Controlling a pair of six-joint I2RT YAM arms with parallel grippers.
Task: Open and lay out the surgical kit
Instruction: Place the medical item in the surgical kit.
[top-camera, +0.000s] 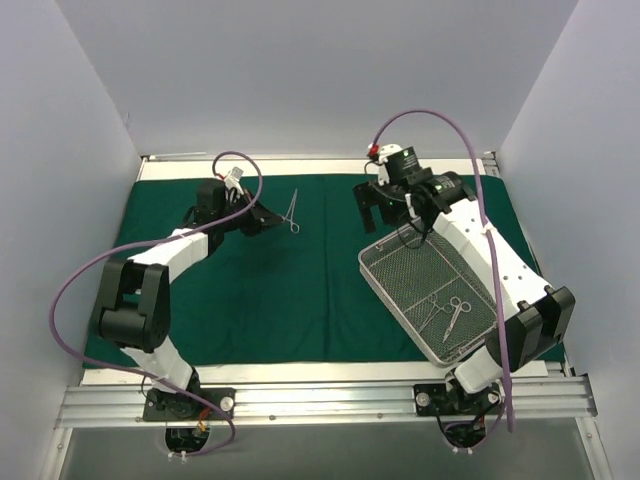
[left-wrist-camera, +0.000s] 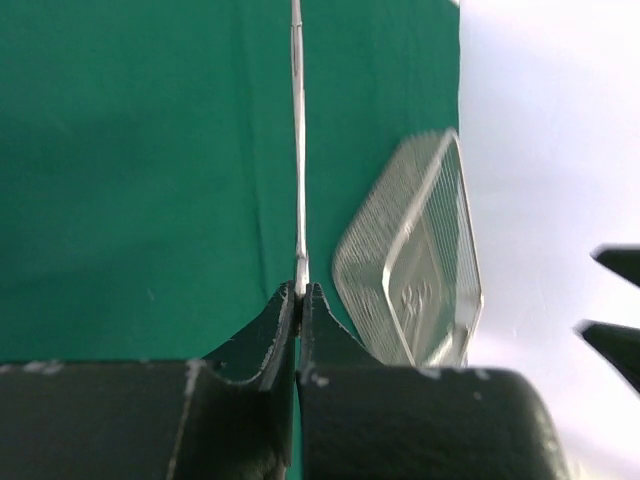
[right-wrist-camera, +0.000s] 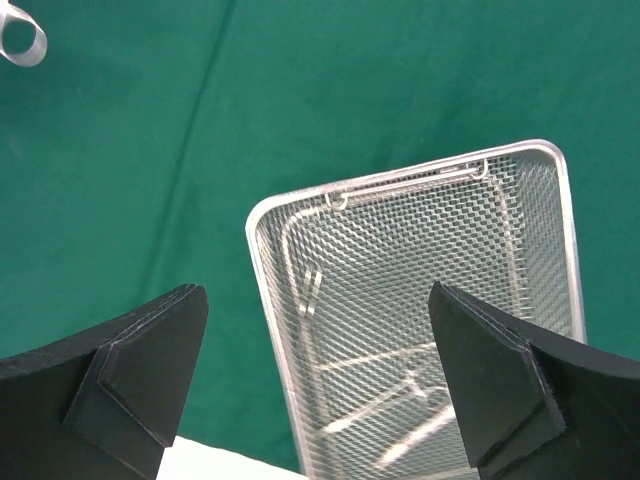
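The dark green cloth wrap (top-camera: 300, 290) lies spread flat over the table. My left gripper (top-camera: 272, 217) is at the far middle of the cloth. In the left wrist view it (left-wrist-camera: 301, 290) is shut on a thin silver scissor-handled instrument (left-wrist-camera: 298, 150), which also shows in the top view (top-camera: 292, 212). The silver wire-mesh tray (top-camera: 400, 285) sits on the cloth's right side with two instruments (top-camera: 447, 313) in its near end. My right gripper (top-camera: 373, 215) hangs open and empty above the tray's far end (right-wrist-camera: 300, 330). The instruments (right-wrist-camera: 430, 400) show through the mesh.
White walls close in at the back and both sides. The cloth ends near the front rail (top-camera: 320, 400). A ring handle (right-wrist-camera: 22, 42) of the held instrument shows at the top left of the right wrist view. The tray (left-wrist-camera: 410, 260) lies right of the left gripper.
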